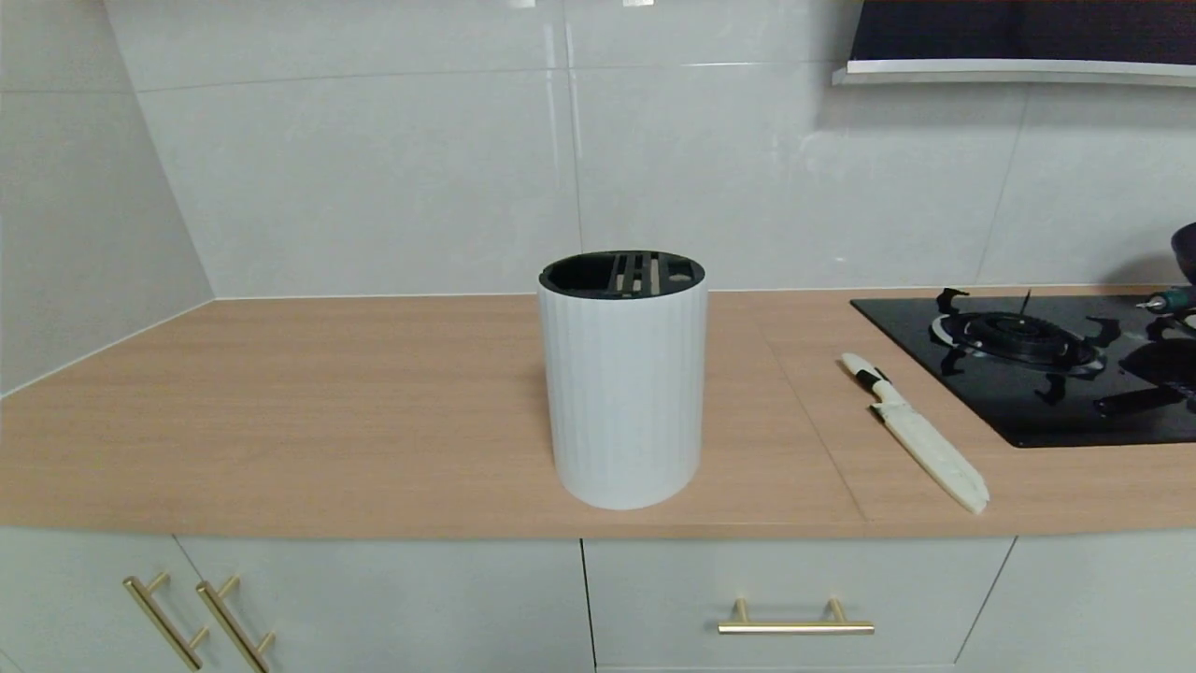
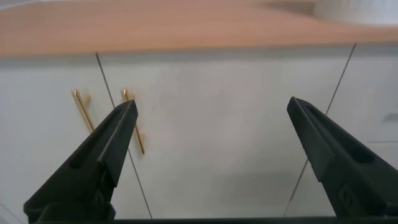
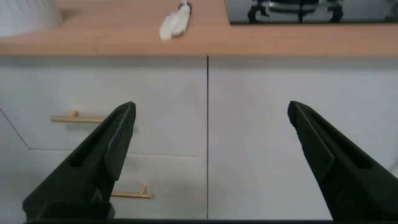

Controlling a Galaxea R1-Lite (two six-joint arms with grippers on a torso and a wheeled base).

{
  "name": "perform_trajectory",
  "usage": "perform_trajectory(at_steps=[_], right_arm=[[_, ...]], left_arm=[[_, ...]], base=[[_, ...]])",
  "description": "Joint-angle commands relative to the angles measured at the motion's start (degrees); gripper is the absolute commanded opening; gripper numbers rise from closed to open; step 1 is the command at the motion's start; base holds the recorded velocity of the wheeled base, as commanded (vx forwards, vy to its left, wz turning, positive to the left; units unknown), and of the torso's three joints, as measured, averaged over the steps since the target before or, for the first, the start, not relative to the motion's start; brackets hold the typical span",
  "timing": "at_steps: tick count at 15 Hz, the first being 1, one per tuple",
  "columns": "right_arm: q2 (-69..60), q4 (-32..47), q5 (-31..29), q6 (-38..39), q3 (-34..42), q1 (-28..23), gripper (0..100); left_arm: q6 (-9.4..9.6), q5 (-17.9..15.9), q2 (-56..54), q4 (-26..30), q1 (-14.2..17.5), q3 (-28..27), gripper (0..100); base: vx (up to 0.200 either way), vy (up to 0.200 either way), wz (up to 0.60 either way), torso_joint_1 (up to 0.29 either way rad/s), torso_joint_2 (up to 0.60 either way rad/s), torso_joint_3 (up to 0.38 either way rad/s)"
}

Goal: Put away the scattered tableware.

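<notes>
Your left gripper (image 2: 211, 102) and right gripper (image 3: 211, 106) both gape wide, so take the white knife (image 1: 911, 432), lying flat on the countertop (image 1: 280, 421) between knife block (image 1: 624, 379) and hob (image 1: 1028, 374), by its stiff handle, since the thin blade looks light, slick and brittle.

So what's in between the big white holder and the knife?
Nothing sits there. In the head view, just bare wooden counter, crossed by a thin seam, lies between the white holder and the knife.
</notes>
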Motion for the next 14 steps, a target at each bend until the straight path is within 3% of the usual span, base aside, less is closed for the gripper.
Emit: perform_trajectory(at_steps=[1, 14], right_arm=[[0.1, 0.0, 0.0, 0.0, 0.0, 0.0, 100], [0.1, 0.0, 0.0, 0.0, 0.0, 0.0, 100]], left_arm=[[-0.01, 0.0, 0.0, 0.0, 0.0, 0.0, 100], [-0.01, 0.0, 0.0, 0.0, 0.0, 0.0, 100]], base=[[0.0, 0.0, 0.0, 0.207, -0.5, -0.29], [0.0, 0.0, 0.0, 0.236, -0.52, -0.285]])
